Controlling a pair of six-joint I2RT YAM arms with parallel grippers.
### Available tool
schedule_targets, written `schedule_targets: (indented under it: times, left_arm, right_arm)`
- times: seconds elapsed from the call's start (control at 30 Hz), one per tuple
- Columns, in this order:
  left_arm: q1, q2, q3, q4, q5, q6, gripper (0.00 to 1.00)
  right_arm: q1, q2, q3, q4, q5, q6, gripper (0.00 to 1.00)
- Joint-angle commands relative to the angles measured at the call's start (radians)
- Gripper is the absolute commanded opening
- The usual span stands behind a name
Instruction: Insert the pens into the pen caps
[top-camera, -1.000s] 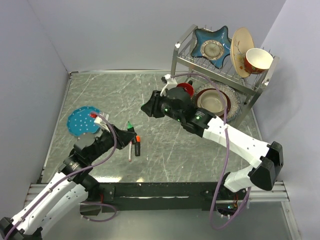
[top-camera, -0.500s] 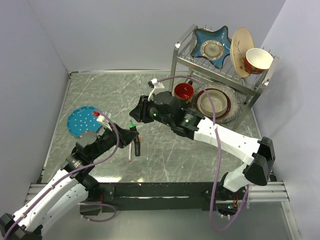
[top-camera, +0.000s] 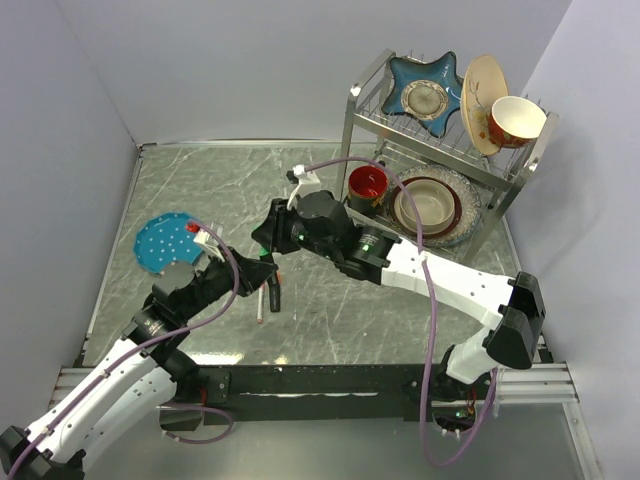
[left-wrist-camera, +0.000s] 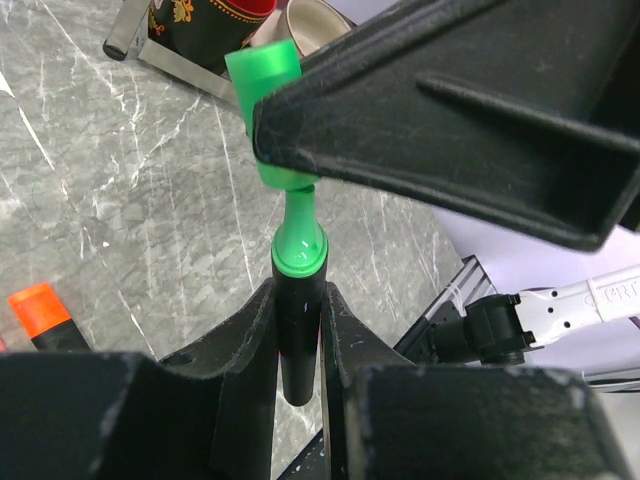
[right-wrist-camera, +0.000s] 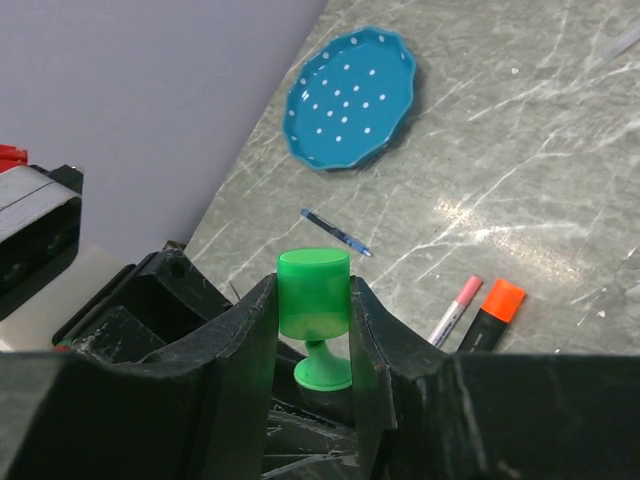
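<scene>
My left claw (left-wrist-camera: 298, 305) clamps the green marker (left-wrist-camera: 298, 250); my right claw (right-wrist-camera: 313, 305) clamps the green cap (right-wrist-camera: 313, 285). The cap meets the marker's back-pointing tip, their axes nearly in line.

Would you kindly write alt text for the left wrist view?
The left gripper grips a green-tipped black marker, whose nib meets the green cap clamped by the right gripper above. An orange-tipped marker lies on the marble table.

The left gripper (left-wrist-camera: 297, 305) squeezes the green pen (left-wrist-camera: 299, 250). The right gripper (right-wrist-camera: 313, 305), just past its fingertips, squeezes the green cap (right-wrist-camera: 313, 280).
</scene>
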Motion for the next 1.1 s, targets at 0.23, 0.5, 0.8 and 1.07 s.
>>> schedule_targets:
  times: [0.23,0.5,0.8,1.07]
  left_arm:
    - [0.000,-0.013,0.008,0.040,-0.002,0.003,0.01]
    - [0.000,-0.012,0.017,0.047,-0.022,-0.014,0.01]
    - [0.000,0.002,0.060,0.035,-0.040,-0.001,0.01]
    - [0.000,0.008,0.078,0.029,-0.042,0.028,0.01]
  right_arm:
    - [0.113,-0.004,-0.020,-0.047,0.262,-0.052,0.00]
    - [0.215,0.024,0.014,-0.148,0.480,-0.036,0.00]
    - [0.242,0.038,0.037,-0.207,0.472,0.013,0.13]
    - [0.251,0.047,0.052,-0.216,0.446,0.019,0.25]
